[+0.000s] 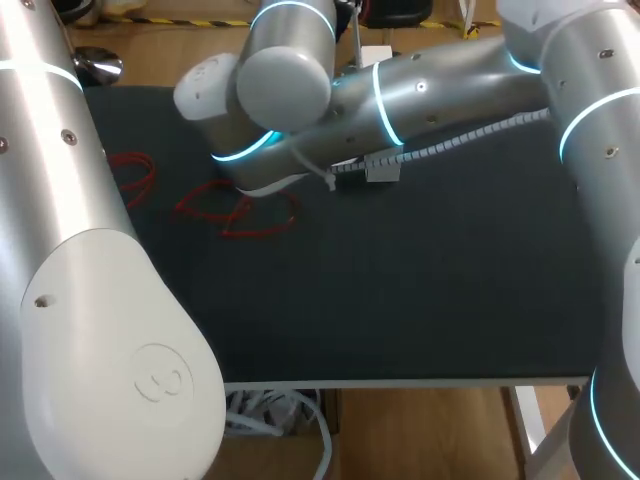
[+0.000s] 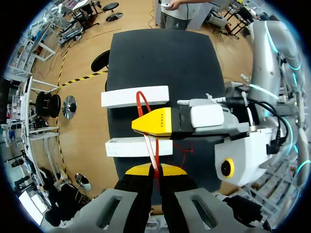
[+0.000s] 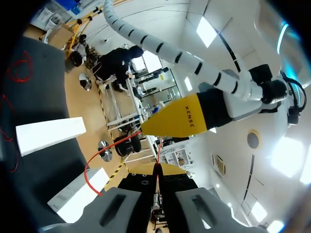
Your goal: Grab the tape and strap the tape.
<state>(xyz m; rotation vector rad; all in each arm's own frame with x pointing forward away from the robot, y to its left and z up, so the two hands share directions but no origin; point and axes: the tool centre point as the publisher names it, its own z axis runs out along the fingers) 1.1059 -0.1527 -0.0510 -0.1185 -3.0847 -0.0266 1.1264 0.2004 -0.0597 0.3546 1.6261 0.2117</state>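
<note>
The tape is a thin red strap [image 2: 148,143], held up above the black table [image 1: 430,290]. In the left wrist view my left gripper [image 2: 155,171] is shut on one end of it. Just ahead, my right gripper [image 2: 154,122] crosses it and pinches the strap further along, where it bends into a loop [image 2: 139,99]. In the right wrist view my right gripper [image 3: 157,168] is shut on the red strap [image 3: 90,160], with the left gripper's yellow fingertips [image 3: 180,119] close ahead. In the head view both grippers are hidden behind my arms.
Two white blocks [image 2: 135,96] [image 2: 127,146] lie side by side on the table under the grippers. Loose red straps [image 1: 132,170] [image 1: 245,212] lie on the table's left part. My right arm [image 1: 440,95] reaches across the table's far side.
</note>
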